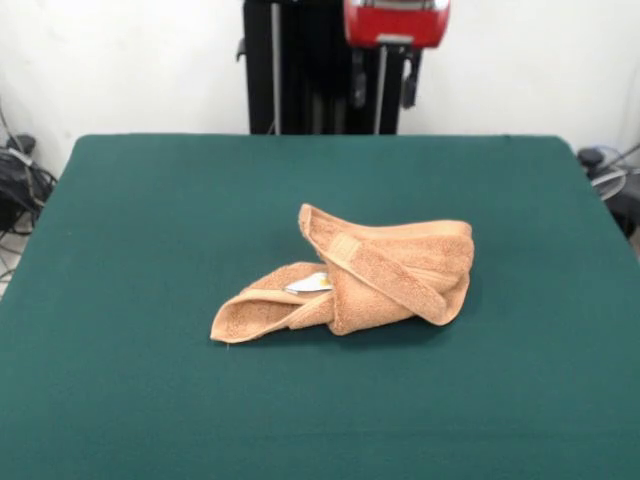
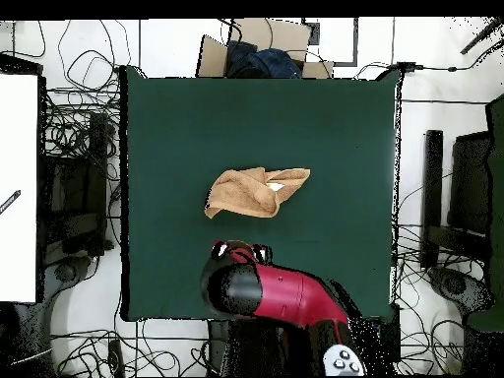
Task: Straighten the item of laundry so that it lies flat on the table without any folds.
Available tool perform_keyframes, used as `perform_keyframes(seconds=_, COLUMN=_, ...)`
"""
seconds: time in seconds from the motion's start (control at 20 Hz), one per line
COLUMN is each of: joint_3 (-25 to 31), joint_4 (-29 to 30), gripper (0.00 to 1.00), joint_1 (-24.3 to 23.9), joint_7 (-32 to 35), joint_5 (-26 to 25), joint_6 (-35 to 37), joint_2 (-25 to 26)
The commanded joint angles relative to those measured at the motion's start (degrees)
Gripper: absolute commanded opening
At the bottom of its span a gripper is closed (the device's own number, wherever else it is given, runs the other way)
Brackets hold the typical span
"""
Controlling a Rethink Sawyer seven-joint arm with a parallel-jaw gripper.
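Observation:
The light orange-tan towel [image 1: 370, 270] lies crumpled near the middle of the dark green table [image 1: 150, 200], folded over itself in several layers. One banded edge crosses the top, and a small white tag [image 1: 310, 284] shows at the fold. In the overhead view the towel [image 2: 256, 190] is a bunched wedge on the table [image 2: 177, 128]. My gripper [image 1: 383, 95] hangs under the red wrist above the table, just behind the towel, open and empty. In the overhead view the gripper [image 2: 239, 252] is just on the base side of the towel, not touching it.
The black pedestal [image 1: 310, 70] stands behind the table. A cardboard box [image 2: 256, 49] with dark cloth sits off the near edge. Cables and dark equipment [image 2: 79, 177] lie on the floor around the table, and a white panel [image 2: 20, 187] stands to one side.

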Motion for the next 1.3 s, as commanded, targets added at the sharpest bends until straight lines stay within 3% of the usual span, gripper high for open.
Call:
perform_keyframes(seconds=0.05, joint_3=6.68, joint_4=-2.81, gripper=1.00, joint_1=-2.78, joint_7=1.45, joint_5=-5.48, joint_6=-4.20, joint_2=9.73)
perform_keyframes(seconds=0.25, joint_3=6.96, joint_4=-4.27, gripper=1.00, joint_1=-3.90, joint_7=1.62, joint_5=-6.98, joint_6=-4.12, joint_2=11.08)
perform_keyframes(seconds=0.9, joint_3=9.36, joint_4=-10.10, gripper=1.00, joint_1=-5.87, joint_7=0.14, joint_5=-6.02, joint_6=7.28, joint_2=10.39)
perform_keyframes(seconds=1.3, joint_3=10.59, joint_4=-10.79, gripper=1.00, joint_1=-7.11, joint_7=1.23, joint_5=-6.06, joint_6=7.57, joint_2=11.39)
